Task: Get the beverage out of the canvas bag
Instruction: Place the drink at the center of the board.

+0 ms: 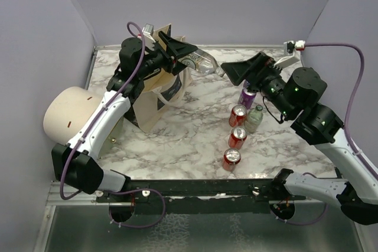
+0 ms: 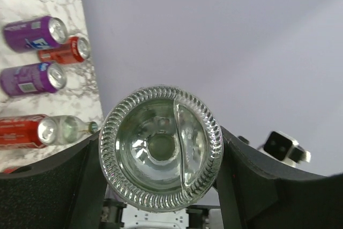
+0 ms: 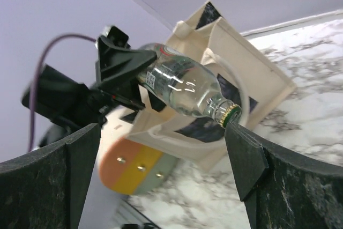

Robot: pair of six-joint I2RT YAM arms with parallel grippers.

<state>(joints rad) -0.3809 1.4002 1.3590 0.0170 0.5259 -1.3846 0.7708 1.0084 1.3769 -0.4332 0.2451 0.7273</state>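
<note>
While clenched at its ribbed base by the left end effector [image 1: 188, 56], hangs on its side in the air, outside the canvas bag [image 1: 155, 95]. Looks like a clear glass bottle [image 1: 204, 63], small label, green-gold cap. Near the cap, right end effector [image 1: 229, 70] released, jaws wide apart.

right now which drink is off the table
The large clear bottle, held sideways in the left gripper. The cans and the small bottle all stand on the table.
</note>
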